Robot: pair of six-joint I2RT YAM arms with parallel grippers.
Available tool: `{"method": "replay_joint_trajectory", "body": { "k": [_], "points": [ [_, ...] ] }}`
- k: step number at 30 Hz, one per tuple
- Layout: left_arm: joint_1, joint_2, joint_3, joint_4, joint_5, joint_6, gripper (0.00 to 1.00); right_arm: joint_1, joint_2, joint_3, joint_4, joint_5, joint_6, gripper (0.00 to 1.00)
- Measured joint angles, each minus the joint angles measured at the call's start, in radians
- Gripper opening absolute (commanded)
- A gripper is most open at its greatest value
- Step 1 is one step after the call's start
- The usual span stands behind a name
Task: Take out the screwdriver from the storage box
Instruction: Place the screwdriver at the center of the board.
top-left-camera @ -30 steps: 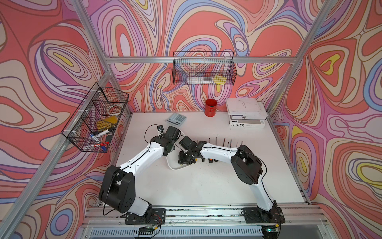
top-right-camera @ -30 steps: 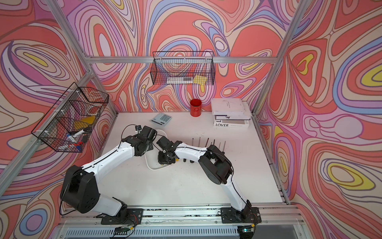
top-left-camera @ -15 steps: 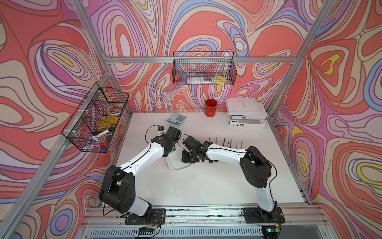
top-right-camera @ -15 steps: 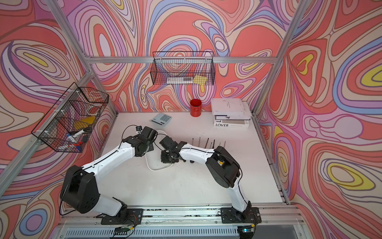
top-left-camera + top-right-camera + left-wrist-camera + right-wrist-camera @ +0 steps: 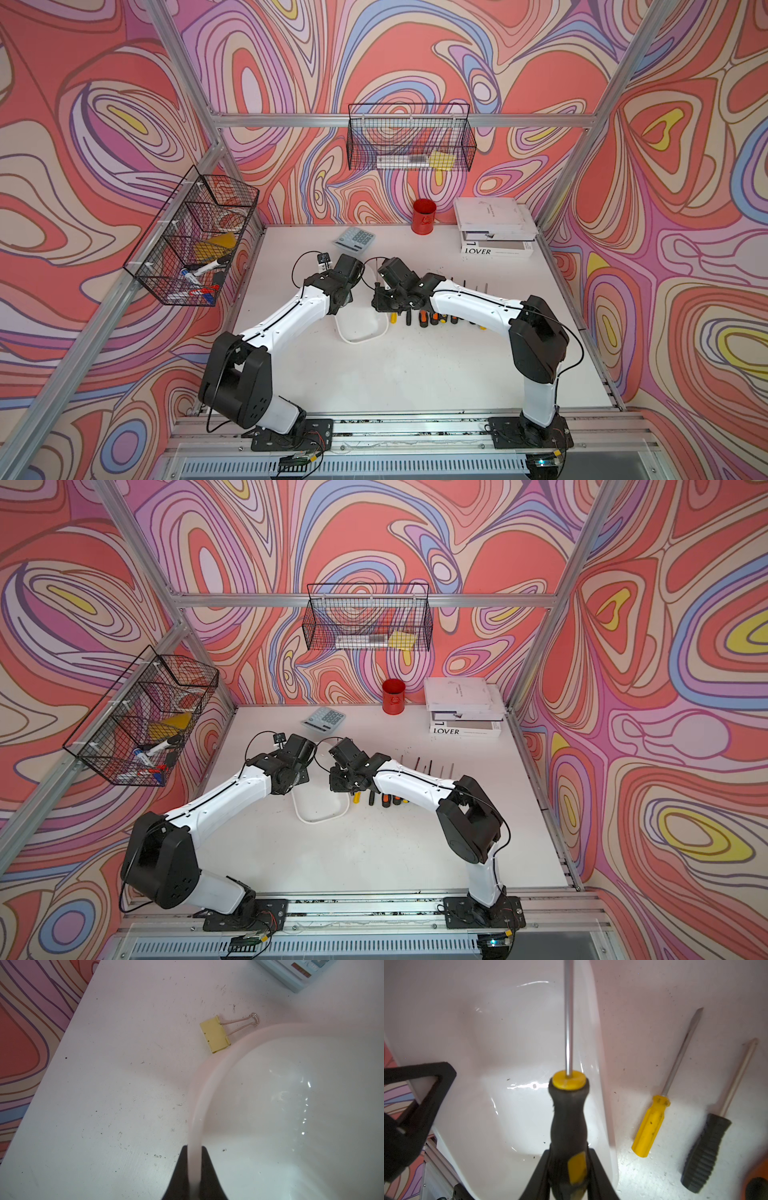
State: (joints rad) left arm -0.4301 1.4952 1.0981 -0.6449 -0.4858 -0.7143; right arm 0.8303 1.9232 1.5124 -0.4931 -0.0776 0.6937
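There's the right hand (image 5: 569, 1153) pinching the black-handled screwdriver (image 5: 568, 1118), its shaft pointing out over the storage box (image 5: 508, 1043) near one rim. It looks lifted off the box floor, though the tip runs out of shot. The left hand (image 5: 194, 1153) is clamped on the box's rim, up above the desk (image 5: 104, 1084).

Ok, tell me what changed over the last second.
The right end effector, shut on the screwdriver, rose and moved slightly forward, its elbow swinging outward. Nothing was grasped or released. The left end effector stayed clamped on the storage box rim; box and loose screwdrivers beside it did not move.
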Motion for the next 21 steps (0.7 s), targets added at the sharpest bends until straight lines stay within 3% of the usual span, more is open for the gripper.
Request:
{"method": "replay_joint_trajectory", "body": {
  "k": [14,21],
  "points": [
    [0.0,0.005,0.0,0.001,0.008,0.011,0.0,-0.121,-0.127,-0.007,-0.173,0.143,-0.106,0.0],
    [0.0,0.054,0.004,0.0,0.033,0.045,0.0,-0.249,-0.206,-0.034,-0.315,0.23,-0.134,0.0]
  ]
}}
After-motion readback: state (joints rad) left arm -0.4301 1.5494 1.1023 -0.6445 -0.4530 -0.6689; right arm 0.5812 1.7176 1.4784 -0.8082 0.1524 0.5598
